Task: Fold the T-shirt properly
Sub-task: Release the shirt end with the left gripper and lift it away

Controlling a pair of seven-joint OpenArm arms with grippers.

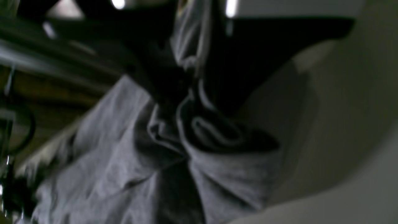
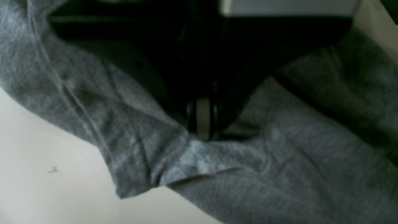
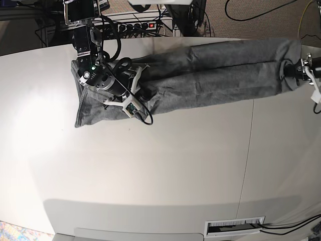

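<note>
The grey T-shirt (image 3: pixel 215 70) lies stretched into a long band across the far part of the white table (image 3: pixel 175 165). My left gripper (image 3: pixel 290 70) is at the shirt's right end by the table edge; in its blurred wrist view bunched cloth (image 1: pixel 108 149) gathers into the dark jaws of the left gripper (image 1: pixel 186 90), shut on it. My right gripper (image 3: pixel 144 94) rests on the shirt's left part. Its fingertips (image 2: pixel 202 124) stand pressed together, with folds of the T-shirt (image 2: pixel 279 155) converging at them.
A power strip (image 3: pixel 145 24) and cables lie behind the table's far edge. The shirt's left end (image 3: pixel 88 113) lies flat near the left side. A white slotted panel shows at the table's front edge, right of centre.
</note>
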